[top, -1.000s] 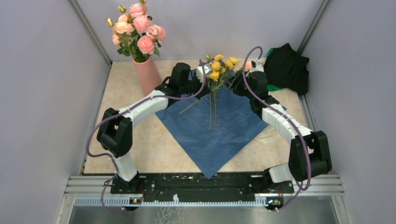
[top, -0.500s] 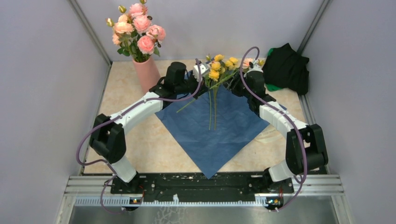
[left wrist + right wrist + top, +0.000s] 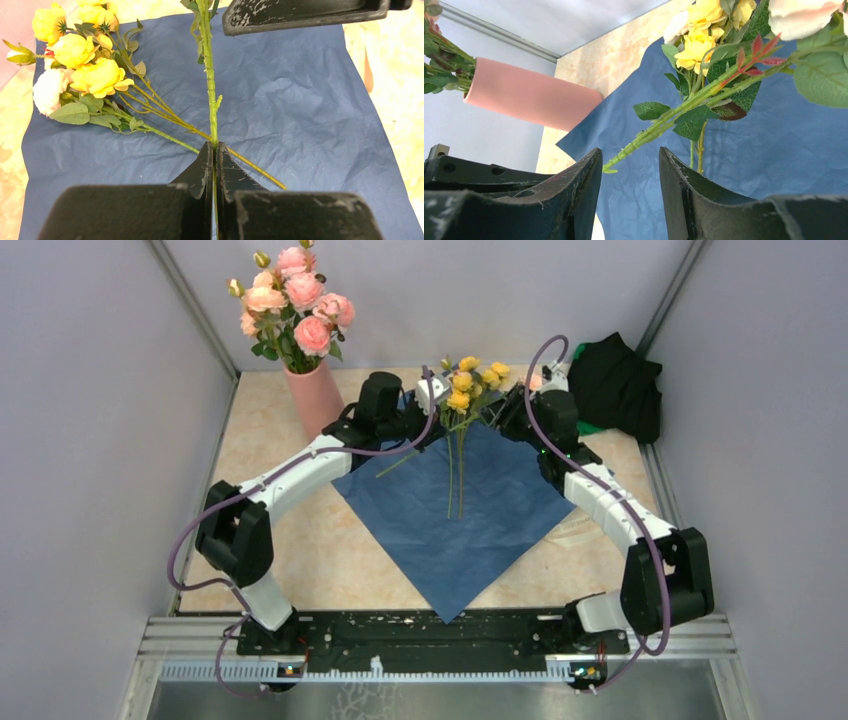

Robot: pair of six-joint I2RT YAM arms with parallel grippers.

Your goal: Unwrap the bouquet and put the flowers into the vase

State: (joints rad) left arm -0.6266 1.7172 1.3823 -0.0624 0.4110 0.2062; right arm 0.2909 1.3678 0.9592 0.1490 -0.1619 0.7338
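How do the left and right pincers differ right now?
Left pincer: shut on a thin green stem; right pincer: open, a leafy stem ending in its gap. Left points only slightly downward over the blue paper; right points low across it. Both are above that paper.

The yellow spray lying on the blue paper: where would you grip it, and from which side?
Best on the bare stems of the yellow spray, just below the leaves, where they converge into a thin bundle. Come down from above, fingers across the stems: they lie flat on the blue paper, and the bloom end is wide and bushy.
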